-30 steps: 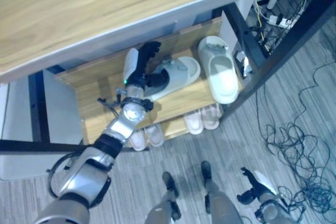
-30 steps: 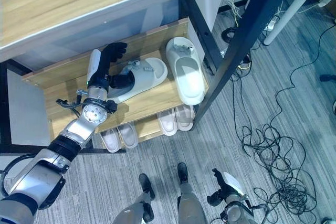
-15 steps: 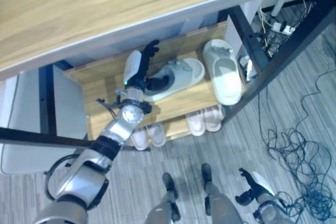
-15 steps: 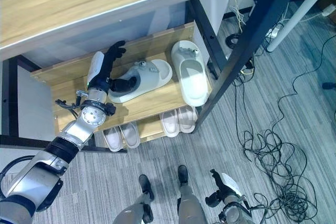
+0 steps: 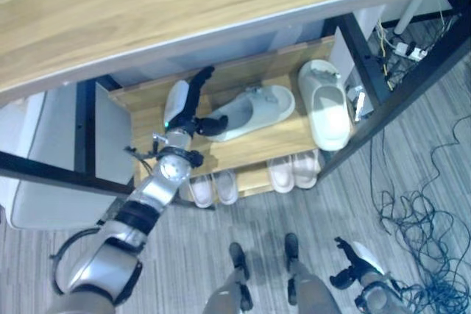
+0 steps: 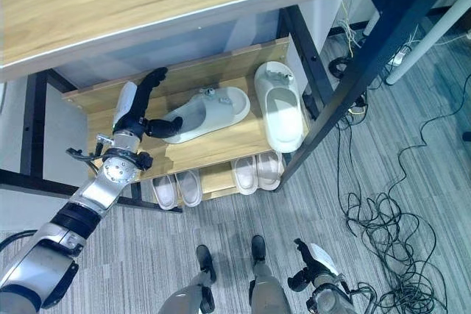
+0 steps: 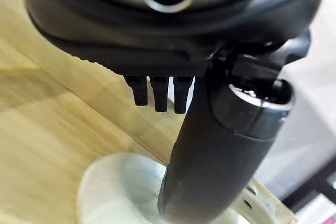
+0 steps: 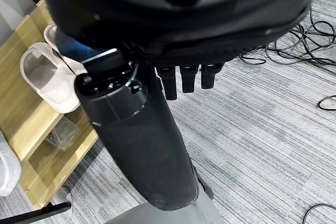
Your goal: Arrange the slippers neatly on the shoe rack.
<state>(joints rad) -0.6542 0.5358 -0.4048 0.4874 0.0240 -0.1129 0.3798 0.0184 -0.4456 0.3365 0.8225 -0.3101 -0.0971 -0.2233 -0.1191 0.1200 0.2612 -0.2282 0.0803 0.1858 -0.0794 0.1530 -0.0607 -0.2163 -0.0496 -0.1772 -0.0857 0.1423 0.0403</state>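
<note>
On the top shelf of the wooden shoe rack [image 5: 250, 151] lie two white slippers. One slipper [image 5: 329, 112] lies straight at the right end, its toe towards the back. The other slipper [image 5: 256, 108] lies crosswise beside it, heel to the left. My left hand [image 5: 184, 105] is at that heel with its fingers straight, pointing to the back of the shelf. Its thumb [image 7: 210, 156] rests in the heel of the crosswise slipper [image 7: 113, 195]. My right hand [image 5: 355, 261] hangs low over the floor, relaxed and holding nothing.
Two pairs of pale slippers [image 5: 210, 187] [image 5: 294, 170] sit on the lower shelf. A wooden tabletop [image 5: 147, 5] overhangs the rack, with black frame legs [image 5: 383, 71] at the right. Loose cables [image 5: 416, 211] cover the grey floor to the right.
The camera has shifted, so the rack sits further right and lower. My left hand has drawn back from inside the crosswise slipper to its heel, and the slipper lies flatter.
</note>
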